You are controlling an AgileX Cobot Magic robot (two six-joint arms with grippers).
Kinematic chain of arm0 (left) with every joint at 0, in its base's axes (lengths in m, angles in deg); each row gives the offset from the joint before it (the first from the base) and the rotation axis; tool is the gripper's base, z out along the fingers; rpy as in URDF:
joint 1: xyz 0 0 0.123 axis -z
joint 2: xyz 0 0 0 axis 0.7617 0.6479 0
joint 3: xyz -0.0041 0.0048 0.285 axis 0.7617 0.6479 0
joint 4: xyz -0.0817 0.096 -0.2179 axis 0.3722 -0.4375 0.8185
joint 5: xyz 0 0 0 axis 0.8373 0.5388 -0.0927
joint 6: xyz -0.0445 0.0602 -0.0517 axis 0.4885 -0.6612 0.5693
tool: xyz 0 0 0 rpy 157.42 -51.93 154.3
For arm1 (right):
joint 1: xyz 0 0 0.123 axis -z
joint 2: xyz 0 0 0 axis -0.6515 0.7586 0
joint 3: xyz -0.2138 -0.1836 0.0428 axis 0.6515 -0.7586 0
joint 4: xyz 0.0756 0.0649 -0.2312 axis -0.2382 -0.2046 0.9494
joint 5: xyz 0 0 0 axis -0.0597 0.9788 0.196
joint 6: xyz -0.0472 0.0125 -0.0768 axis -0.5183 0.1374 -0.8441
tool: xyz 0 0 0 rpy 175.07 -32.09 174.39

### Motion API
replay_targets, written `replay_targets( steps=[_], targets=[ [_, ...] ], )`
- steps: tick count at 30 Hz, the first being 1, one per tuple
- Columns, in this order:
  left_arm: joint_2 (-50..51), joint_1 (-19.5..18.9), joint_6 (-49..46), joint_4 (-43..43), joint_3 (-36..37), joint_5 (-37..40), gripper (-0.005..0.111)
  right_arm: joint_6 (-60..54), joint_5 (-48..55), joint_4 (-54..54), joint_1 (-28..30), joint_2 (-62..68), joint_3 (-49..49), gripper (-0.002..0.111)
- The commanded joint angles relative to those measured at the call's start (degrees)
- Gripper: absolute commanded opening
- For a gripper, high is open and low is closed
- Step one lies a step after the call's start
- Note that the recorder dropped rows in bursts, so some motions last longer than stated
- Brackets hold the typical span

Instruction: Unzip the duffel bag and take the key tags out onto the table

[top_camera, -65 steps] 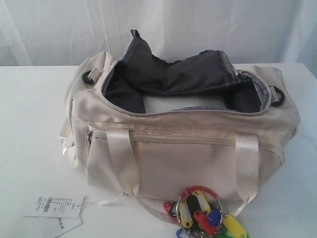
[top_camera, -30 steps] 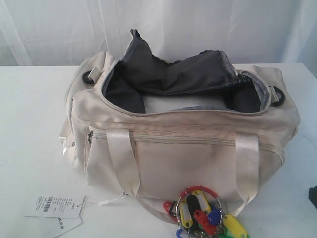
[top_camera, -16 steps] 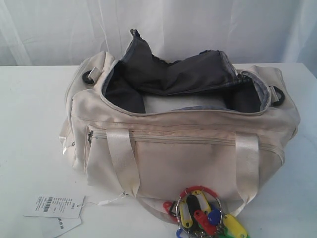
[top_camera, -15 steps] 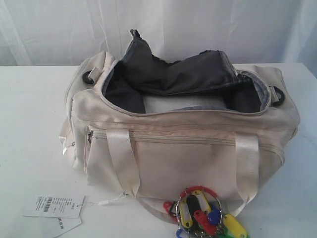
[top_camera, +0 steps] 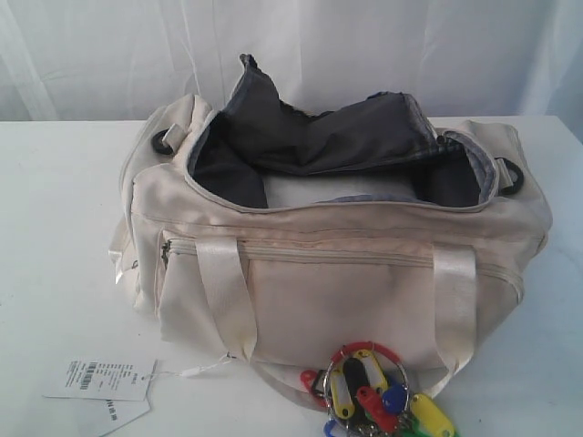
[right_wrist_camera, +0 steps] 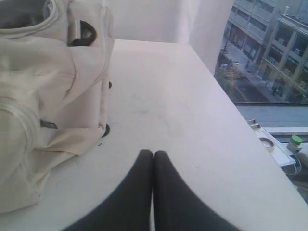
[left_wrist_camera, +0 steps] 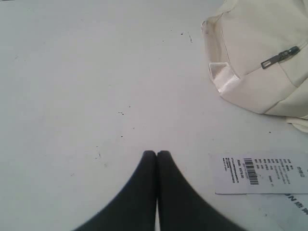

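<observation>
Left gripper (left_wrist_camera: 157, 153) and right gripper (right_wrist_camera: 153, 152) are sitting closed, empty. Key tags (top_camera: 378, 391), six o'clock of duffel bag (top_camera: 337, 273), are risking snags on its handle (top_camera: 453, 300).

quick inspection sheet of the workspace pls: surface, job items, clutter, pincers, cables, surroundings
surface: white table, few dark specks
job's things: duffel bag unzipped, grey lining showing; key tags out, lying at its front
clutter: barcoded paper tags on the table by the bag
grippers: left pincer shut, empty; right pincer shut, empty
cables: nothing seen
surroundings: white curtain behind; window onto buildings
</observation>
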Motion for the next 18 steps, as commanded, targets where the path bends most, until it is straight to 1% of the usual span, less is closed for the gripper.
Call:
replay_targets(
  steps=[1, 5, 18],
  targets=[
    [-0.2, 0.0, 0.0, 0.4, 0.1, 0.0, 0.0, 0.0, -0.5, -0.6, -5.9, -0.4, -0.1, 0.0],
    [-0.2, 0.0, 0.0, 0.4, 0.1, 0.0, 0.0, 0.0, -0.5, -3.6, -8.8, -0.4, -0.1, 0.0],
    [-0.2, 0.0, 0.0, 0.4, 0.1, 0.0, 0.0, 0.0, -0.4, -4.2, -9.0, -0.4, -0.1, 0.0]
  ],
)
